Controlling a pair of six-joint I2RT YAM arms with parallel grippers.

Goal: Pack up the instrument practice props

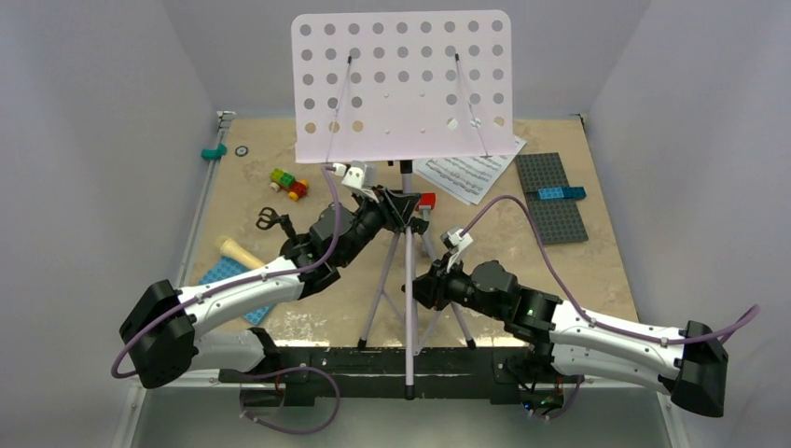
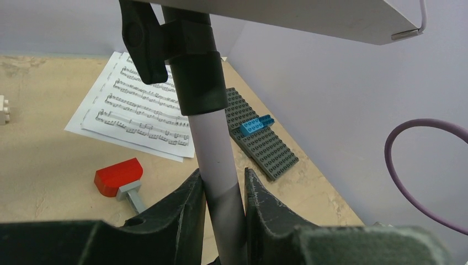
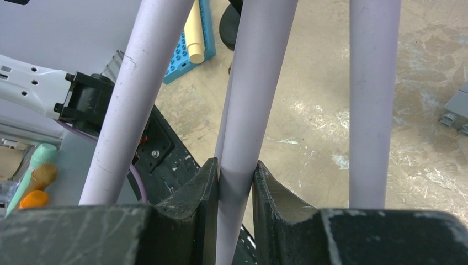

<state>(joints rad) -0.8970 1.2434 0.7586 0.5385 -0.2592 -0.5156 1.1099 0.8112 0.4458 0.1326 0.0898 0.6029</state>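
Note:
The lilac music stand (image 1: 401, 84) stands upright mid-table, its perforated desk up high. My left gripper (image 1: 403, 207) is shut on its pole (image 2: 212, 149) just below the black collar (image 2: 196, 66); the left wrist view shows both fingers pressed on the tube, gripper (image 2: 223, 176). My right gripper (image 1: 417, 280) is shut on a lilac tube (image 3: 251, 83) lower down among the tripod legs, gripper (image 3: 236, 165). White sheet-music pages (image 1: 466, 170) lie behind the stand. The cream microphone (image 1: 241, 252) lies at left on a blue plate. A black piece (image 1: 270, 221), maybe the mic stand, lies near it.
A grey studded plate (image 1: 552, 198) with a blue brick (image 1: 560, 193) lies at right. Coloured bricks (image 1: 289, 183) and a teal piece (image 1: 215, 151) lie at back left. A red brick (image 2: 117, 175) lies by the pole. The blue plate (image 1: 228, 280) lies under my left arm. Walls enclose three sides.

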